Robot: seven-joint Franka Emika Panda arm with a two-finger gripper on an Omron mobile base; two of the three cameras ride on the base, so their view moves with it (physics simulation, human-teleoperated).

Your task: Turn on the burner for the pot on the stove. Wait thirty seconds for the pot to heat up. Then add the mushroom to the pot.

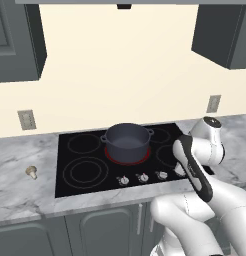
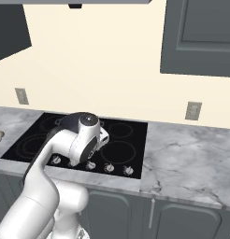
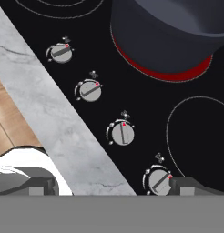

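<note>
The dark blue-grey pot stands on the black stove, near the middle at the back. Under it the burner glows red, as the hand view also shows with the burner under the pot. The tan mushroom lies on the counter left of the stove, apart from the arm. My gripper hovers open over the stove's front edge by the silver knobs, holding nothing. Its fingertips stand wide apart, one beside the nearest knob.
Marble counter stretches right of the stove and continues on the left. Dark upper cabinets hang above, and wall outlets sit on the cream backsplash. The other rings on the stove are unlit.
</note>
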